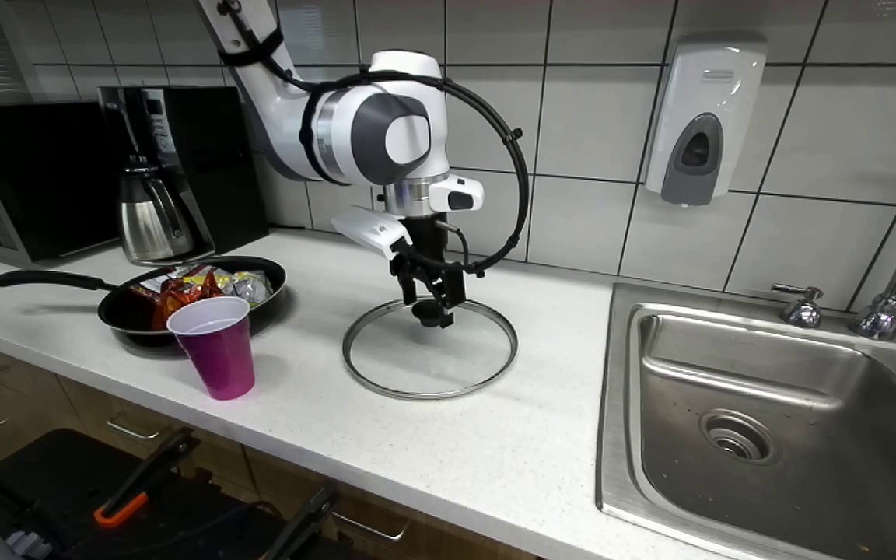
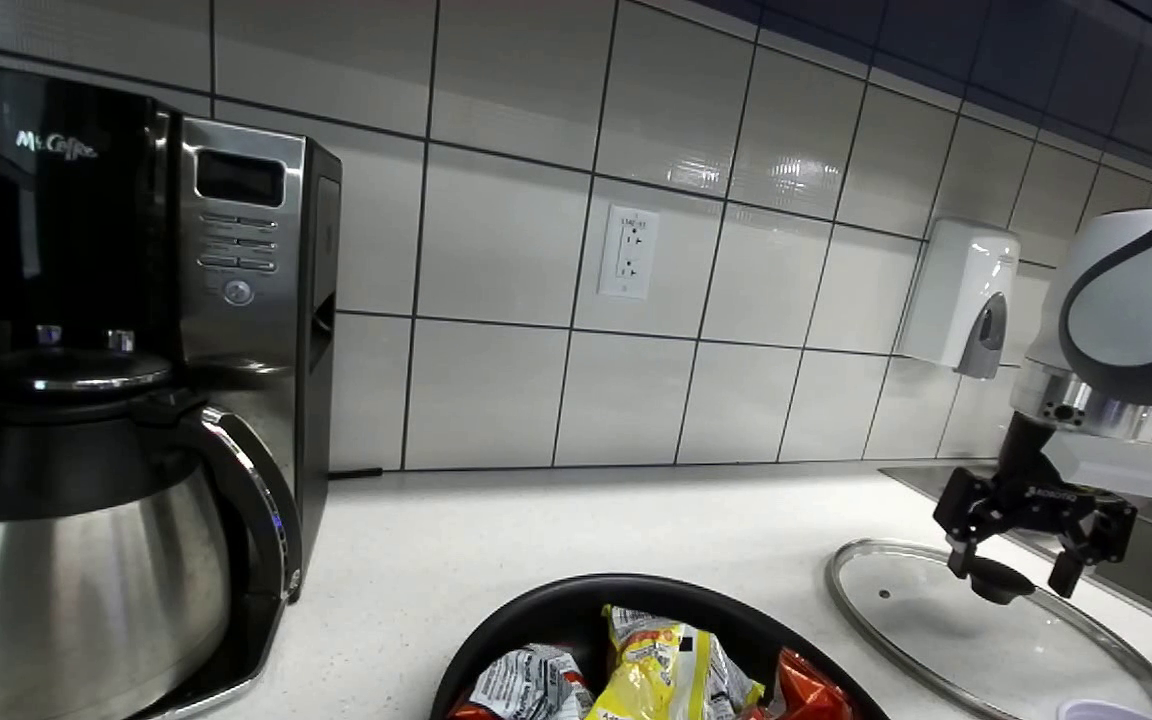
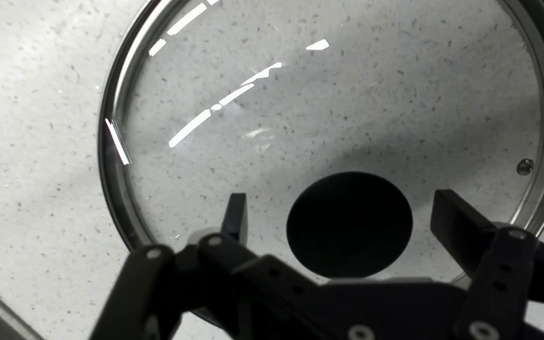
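Note:
My gripper (image 3: 340, 200) is open and holds nothing. Its two fingers stand on either side of the round black knob (image 3: 350, 224) of a glass lid (image 3: 300, 132), with a gap on each side in the wrist view. The lid lies flat on the white counter and has a metal rim and a small vent hole. In an exterior view the gripper (image 1: 428, 307) points down at the knob near the back part of the lid (image 1: 417, 365). The knob (image 2: 998, 582) also shows between the fingers (image 2: 1011, 576) in an exterior view, above the lid glass (image 2: 956, 640).
A black frying pan (image 1: 273, 299) with shiny snack bags (image 1: 195, 292) stands beside the lid. A purple cup (image 1: 218, 358) is near the pan. A coffee maker (image 2: 246, 230) with a steel carafe (image 2: 86, 600) is behind. A steel sink (image 1: 736, 373) and wall dispenser (image 1: 705, 117) are beyond.

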### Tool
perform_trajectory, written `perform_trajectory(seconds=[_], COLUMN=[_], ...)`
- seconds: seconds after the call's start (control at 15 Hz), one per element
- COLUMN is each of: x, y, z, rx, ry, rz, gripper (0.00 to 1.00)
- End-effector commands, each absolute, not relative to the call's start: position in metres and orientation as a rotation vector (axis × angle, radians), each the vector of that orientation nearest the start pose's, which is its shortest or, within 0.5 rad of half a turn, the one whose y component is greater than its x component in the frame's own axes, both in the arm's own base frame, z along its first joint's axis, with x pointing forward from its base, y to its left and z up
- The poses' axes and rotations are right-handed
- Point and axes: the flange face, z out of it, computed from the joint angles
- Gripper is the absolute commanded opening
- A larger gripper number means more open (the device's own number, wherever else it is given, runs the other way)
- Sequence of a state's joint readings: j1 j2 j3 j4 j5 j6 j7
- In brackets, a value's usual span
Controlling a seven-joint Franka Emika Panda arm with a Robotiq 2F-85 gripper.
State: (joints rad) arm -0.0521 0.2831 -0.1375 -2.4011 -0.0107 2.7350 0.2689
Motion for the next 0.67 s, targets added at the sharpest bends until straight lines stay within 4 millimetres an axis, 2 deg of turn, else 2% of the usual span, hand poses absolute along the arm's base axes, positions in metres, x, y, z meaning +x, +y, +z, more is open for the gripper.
perform_trajectory(seconds=[0.0,0.13,0.2,0.33,0.53,0.6], x=[0.5059,0.5080,0.5089,0.5100,0.5107,0.5100], y=[-0.0960,-0.0953,-0.0950,-0.0944,-0.0934,-0.0929], z=[0.2014,0.2002,0.1999,0.2007,0.2029,0.2047], rx=[-3.100,-3.104,-3.103,-3.105,-3.107,-3.107], ry=[0.678,0.671,0.671,0.666,0.664,0.664], rz=[-0.111,-0.115,-0.118,-0.123,-0.128,-0.132], gripper=[1.00,1.00,0.75,0.66,0.40,0.39])
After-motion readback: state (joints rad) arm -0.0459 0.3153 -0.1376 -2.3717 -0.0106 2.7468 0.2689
